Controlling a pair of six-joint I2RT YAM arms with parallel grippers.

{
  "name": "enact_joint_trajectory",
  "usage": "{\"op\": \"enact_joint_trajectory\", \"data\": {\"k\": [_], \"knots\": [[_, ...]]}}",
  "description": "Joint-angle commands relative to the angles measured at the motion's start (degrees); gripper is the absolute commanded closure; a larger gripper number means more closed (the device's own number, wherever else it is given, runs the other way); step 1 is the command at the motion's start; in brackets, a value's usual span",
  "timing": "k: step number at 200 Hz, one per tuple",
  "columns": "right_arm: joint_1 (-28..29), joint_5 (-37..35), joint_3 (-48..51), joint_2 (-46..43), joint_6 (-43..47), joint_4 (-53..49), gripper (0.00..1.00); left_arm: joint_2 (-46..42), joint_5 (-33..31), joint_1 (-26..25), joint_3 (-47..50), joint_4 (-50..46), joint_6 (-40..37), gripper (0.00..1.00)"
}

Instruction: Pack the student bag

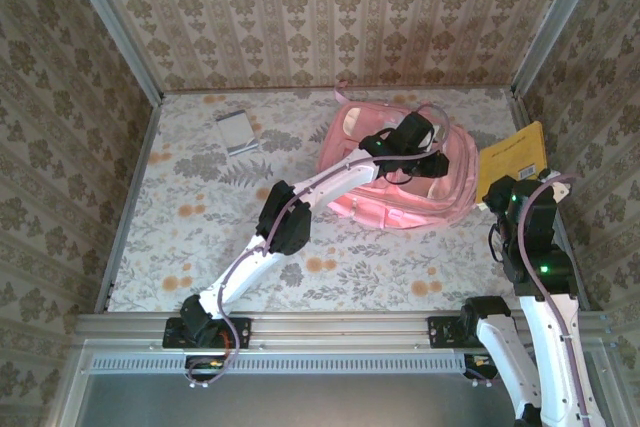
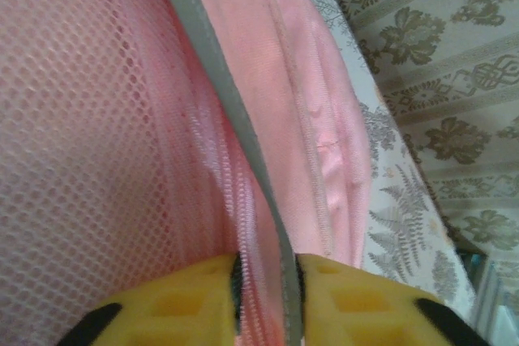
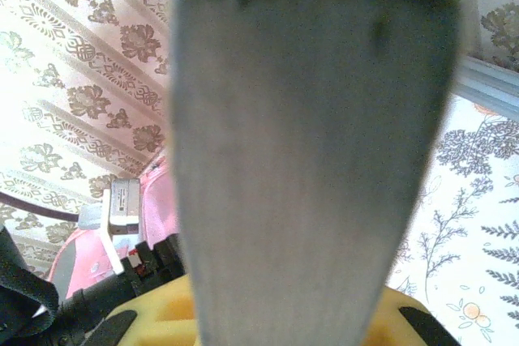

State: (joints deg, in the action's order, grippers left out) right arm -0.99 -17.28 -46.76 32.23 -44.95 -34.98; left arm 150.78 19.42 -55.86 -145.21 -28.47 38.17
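The pink student bag point(image 1: 450, 182) lies on the table right of centre. My left gripper point(image 1: 418, 159) reaches over its top. In the left wrist view the yellow fingers point(image 2: 186, 297) pinch a fold of the student bag point(image 2: 97, 119), its zipper and grey trim, and my left gripper point(image 2: 268, 269) is closing on that edge. My right gripper point(image 1: 508, 195) is just right of the bag, shut on a yellow book point(image 1: 512, 157) that stands tilted. In the right wrist view the book point(image 3: 316, 143) is a broad grey slab rising from my right gripper point(image 3: 284, 301).
A small grey booklet point(image 1: 237, 132) lies at the back left of the floral table point(image 1: 200, 207). Patterned walls close in the back and both sides. The right wall stands close behind the yellow book. My left arm point(image 1: 300, 202) stretches diagonally across the middle.
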Motion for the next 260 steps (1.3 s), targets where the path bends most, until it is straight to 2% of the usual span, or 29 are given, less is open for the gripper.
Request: {"op": "enact_joint_trajectory", "data": {"k": [1,26,63,105,154,217,231,260], "knots": [[-0.49,1.15,-0.39,-1.03,-1.25,3.87,1.00,1.25,-4.48,-0.22,-3.80,-3.52,-0.78,0.86],[-0.59,1.68,-0.71,-1.03,-1.48,3.87,1.00,1.11,-5.97,-0.22,-4.60,-5.15,-2.94,1.00],[-0.63,2.07,-2.91,-1.63,0.46,2.93,1.00,-4.74,-3.00,0.88,-4.39,-7.82,-7.60,1.00],[-0.64,10.09,-8.18,1.70,4.41,1.03,1.00,-16.27,5.62,5.28,-0.66,-11.46,-8.16,1.00],[-0.67,15.78,-11.26,4.11,5.62,-0.53,1.00,-28.66,10.61,10.26,5.73,-16.36,-9.99,1.00],[-0.68,14.38,-11.63,1.60,6.98,-2.09,1.00,-39.87,16.23,16.41,16.01,-17.94,-11.88,1.00],[-0.68,17.54,-10.78,1.69,6.68,-0.75,1.00,-40.79,17.05,17.54,17.03,-17.61,-11.48,1.00],[-0.68,29.56,-8.37,4.05,3.52,1.24,1.00,-42.29,21.24,19.36,17.49,-16.44,-10.32,1.00]]}}
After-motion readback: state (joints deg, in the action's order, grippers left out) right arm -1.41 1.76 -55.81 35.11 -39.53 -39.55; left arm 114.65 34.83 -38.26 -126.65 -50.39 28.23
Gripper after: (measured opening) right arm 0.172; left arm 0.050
